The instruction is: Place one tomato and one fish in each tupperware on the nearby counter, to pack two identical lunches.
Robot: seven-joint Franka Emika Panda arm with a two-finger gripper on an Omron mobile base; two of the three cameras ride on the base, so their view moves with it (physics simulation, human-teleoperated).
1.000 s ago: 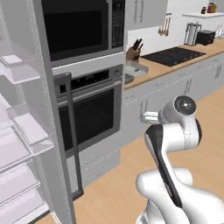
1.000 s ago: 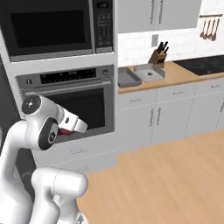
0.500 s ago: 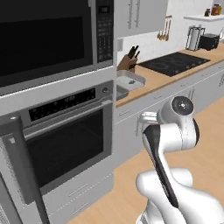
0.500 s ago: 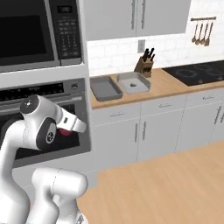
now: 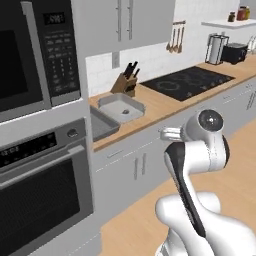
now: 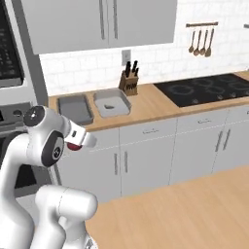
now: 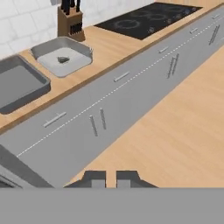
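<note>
Looking across the light brown wooden counter (image 6: 146,104), we see the lighter grey shallow rectangular tupperware (image 6: 112,103) with one small fish (image 7: 63,59) inside, and the darker grey tupperware (image 6: 75,109) just beside it. Our gripper (image 7: 110,178) is clenched tight, apparently on a small red tomato (image 6: 73,147). Both containers lie ahead of the hand and above it, with the cabinet fronts (image 7: 131,87) between.

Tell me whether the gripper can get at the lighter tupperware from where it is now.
Probably not yet. The gripper hangs out over the floor, short of the cabinet fronts, while the lighter tupperware sits back on the counter. Nothing blocks the way.
</note>
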